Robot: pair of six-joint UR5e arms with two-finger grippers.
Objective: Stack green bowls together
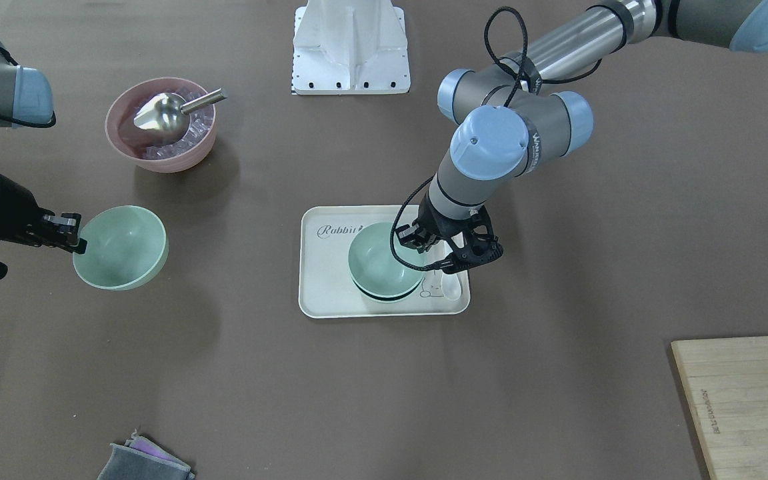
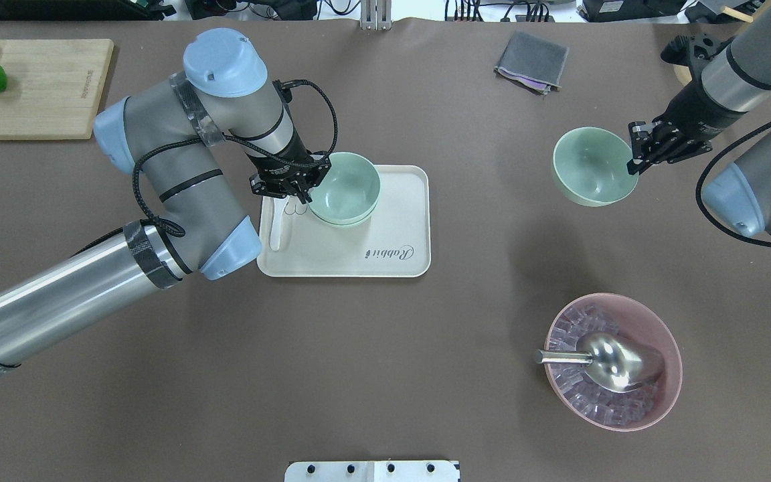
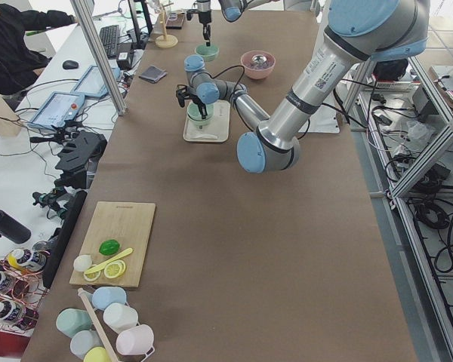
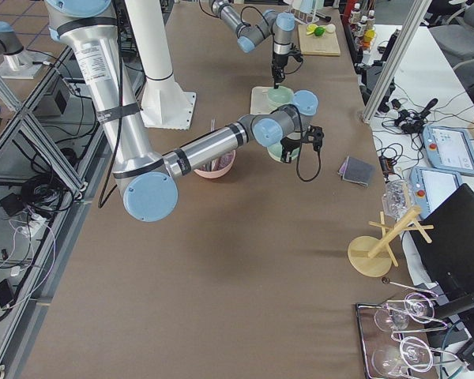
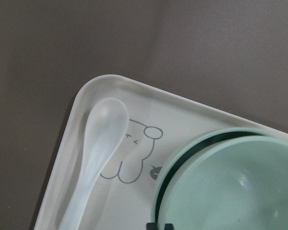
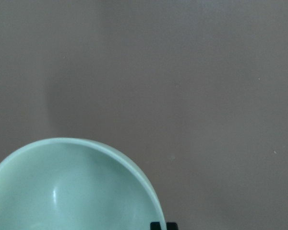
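Left gripper (image 2: 300, 194): pinched on upper green bowl (image 2: 345, 184), nested in lower bowl (image 5: 158, 191).
Right gripper (image 2: 634, 163): clamped on third green bowl (image 2: 589, 167).

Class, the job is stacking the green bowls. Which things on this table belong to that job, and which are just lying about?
Belong: two nested green bowls on the tray; third green bowl, held by the right tool.
Lying about: pink bowl, metal scoop, white spoon, chopping board, grey cloth.
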